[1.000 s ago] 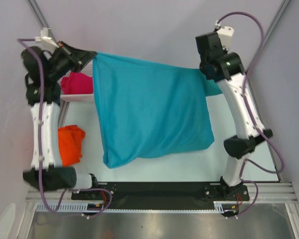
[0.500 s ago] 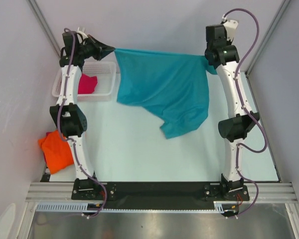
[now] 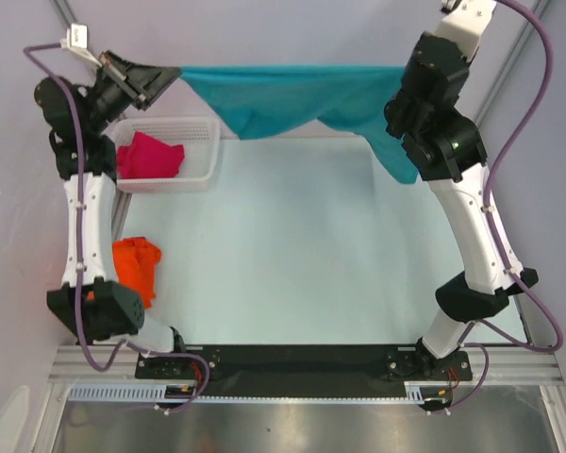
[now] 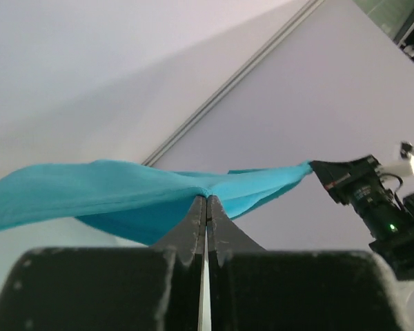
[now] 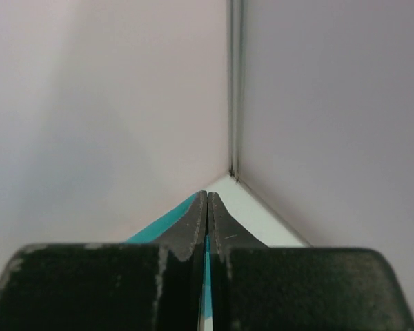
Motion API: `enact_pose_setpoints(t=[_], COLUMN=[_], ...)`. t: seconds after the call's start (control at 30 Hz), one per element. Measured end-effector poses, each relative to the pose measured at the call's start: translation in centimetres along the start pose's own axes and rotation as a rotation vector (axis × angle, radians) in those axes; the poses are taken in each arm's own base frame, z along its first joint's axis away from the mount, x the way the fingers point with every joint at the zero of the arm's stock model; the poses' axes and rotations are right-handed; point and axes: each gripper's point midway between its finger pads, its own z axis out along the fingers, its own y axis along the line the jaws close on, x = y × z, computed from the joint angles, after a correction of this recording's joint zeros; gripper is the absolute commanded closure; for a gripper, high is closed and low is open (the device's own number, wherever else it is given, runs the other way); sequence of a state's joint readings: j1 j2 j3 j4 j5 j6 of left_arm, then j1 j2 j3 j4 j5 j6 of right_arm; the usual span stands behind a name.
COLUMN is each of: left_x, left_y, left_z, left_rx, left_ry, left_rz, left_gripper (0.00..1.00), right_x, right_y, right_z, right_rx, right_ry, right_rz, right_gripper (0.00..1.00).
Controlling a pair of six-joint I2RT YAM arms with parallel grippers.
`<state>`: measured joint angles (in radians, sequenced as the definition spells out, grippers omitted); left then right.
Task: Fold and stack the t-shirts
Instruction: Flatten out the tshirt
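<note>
In the top view, the teal t-shirt (image 3: 292, 90) is seen strung as a band along the far edge of the table (image 3: 292, 264), lifted clear of it. One end is pinched in the left gripper (image 3: 173, 75). The other end runs under the wrist of the right arm (image 3: 434, 104), where a loose flap hangs down. The magenta t-shirt (image 3: 151, 156) is bundled in the white lattice basket (image 3: 206, 151). The orange t-shirt (image 3: 137, 269) is crumpled on the table at the left edge, partly hidden by the left arm. None of the three is folded yet, so the task is judged to be at an early stage.

The cloth is judged to be light, thin and limp. Its upper edge is pulled nearly straight between the two holds, and it keeps no shape of its own. It is best taken at corners or along a hem, so that it can be spread flat. A thin pinch like this could slip if the cloth is pulled hard.

In the left wrist view, the left gripper's fingers are seen pressed together on a ridge of teal cloth. The cloth stretches away to the right gripper (image 4: 314, 165), where its far corner is caught.

In the right wrist view, the fingers are likewise closed, with a thin teal edge clamped between them. More cloth falls away at the lower left.
</note>
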<state>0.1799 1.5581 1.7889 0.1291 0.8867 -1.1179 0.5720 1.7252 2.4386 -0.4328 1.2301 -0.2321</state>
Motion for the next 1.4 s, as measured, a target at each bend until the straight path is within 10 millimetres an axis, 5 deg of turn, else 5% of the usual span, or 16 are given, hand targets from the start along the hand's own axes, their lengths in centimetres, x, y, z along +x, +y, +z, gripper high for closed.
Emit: enact_pose_setpoints(t=[0.1,0.2,0.3,0.37,0.4,0.47,0.73,1.0,1.13,1.17,1.23,1.4], left_x=[2.9,7.2,12.8,16.0,17.3,18.4,18.8,24.8,26.2,26.3,26.1,26.0], left_y=[0.7,5.9,12.5,15.3,16.2,16.9,15.0,13.6,12.9,12.7,12.3,12.7], left_z=[-2.1,-3.5,-5.3,-6.7,-7.4,-8.0,-8.9,-13.7,-15.1,-15.3,-15.6,-15.9], left_rx=[-0.016,-0.115,-0.258,-0.335,-0.365,-0.392,-0.354,-0.392,-0.416,-0.418,-0.428,-0.480], left_ry=[0.013,0.065,0.144,0.193,0.214,0.238,0.263,0.303,0.305,0.303,0.289,0.277], left_rz=[-0.011,-0.107,-0.256,-0.343,-0.375,-0.395,-0.302,-0.355,-0.373,-0.365,-0.333,-0.347], left_gripper=[1.00,1.00,1.00,1.00,1.00,1.00,1.00,1.00,0.70,0.37,0.21,0.10], right_x=[5.8,17.9,31.0,37.0,38.3,38.6,34.6,35.7,35.4,35.2,34.7,35.3], right_y=[2.2,4.2,3.8,2.3,1.6,1.6,1.4,-2.2,-4.6,-5.1,-6.3,-6.5], right_z=[-0.7,-2.1,-5.9,-9.4,-10.6,-12.0,-14.6,-20.7,-21.9,-22.1,-22.4,-23.1], right_rx=[-0.117,-0.258,-0.326,-0.347,-0.350,-0.369,-0.448,-0.483,-0.462,-0.457,-0.442,-0.442], right_ry=[0.131,0.385,0.676,0.844,0.897,0.940,0.952,1.062,1.088,1.092,1.101,1.125], right_rz=[-0.036,-0.151,-0.300,-0.394,-0.419,-0.406,-0.205,-0.247,-0.233,-0.227,-0.207,-0.245], right_gripper=[1.00,1.00,1.00,1.00,1.00,1.00,1.00,1.00,0.91,0.78,0.72,0.68])
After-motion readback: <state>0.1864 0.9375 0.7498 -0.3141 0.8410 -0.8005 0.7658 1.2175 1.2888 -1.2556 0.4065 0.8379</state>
